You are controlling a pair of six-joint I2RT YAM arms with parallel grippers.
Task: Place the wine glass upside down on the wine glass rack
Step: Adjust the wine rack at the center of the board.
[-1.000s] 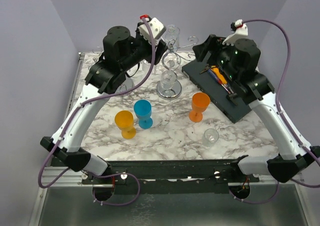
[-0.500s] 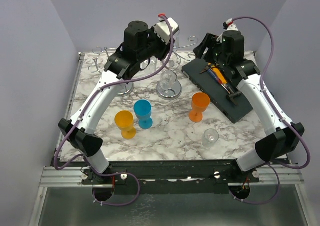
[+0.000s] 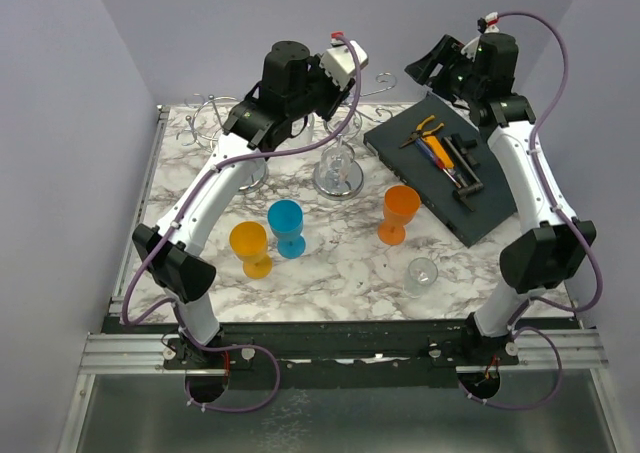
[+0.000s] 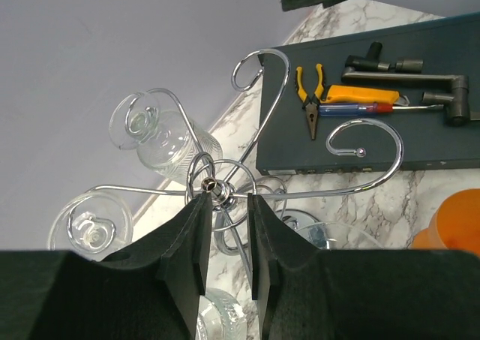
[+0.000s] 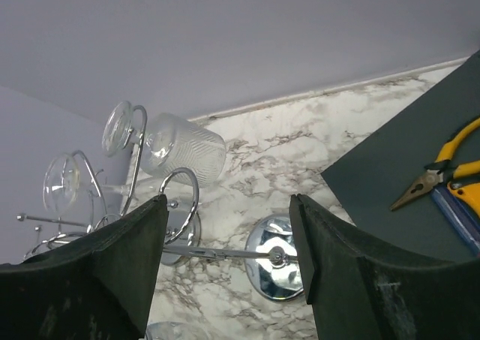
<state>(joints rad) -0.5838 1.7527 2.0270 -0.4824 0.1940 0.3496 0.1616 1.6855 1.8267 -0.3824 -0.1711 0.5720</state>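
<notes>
Wine glass rack (image 3: 338, 179) and hung wine glasses (image 4: 161, 141) crowd the far centre; tool tray (image 3: 482, 219) fills the far right. Bare tabletop (image 3: 340, 263) lies between blue cup (image 3: 286, 219) and orange cup (image 3: 400, 208).

In the left wrist view, the left pincer (image 4: 229, 201) covers part of a clear glass (image 4: 215, 315) just below its fingertips, and we see the orange cup (image 4: 459, 218) to its right cut by the edge. From above, that pincer's fingers are hidden under the wrist, along with the top of the wine glass rack (image 3: 338, 178). Below the right pincer (image 5: 229, 205) a glass rim (image 5: 176, 331) is cropped, as are the pliers (image 5: 439, 173) to its right.
</notes>
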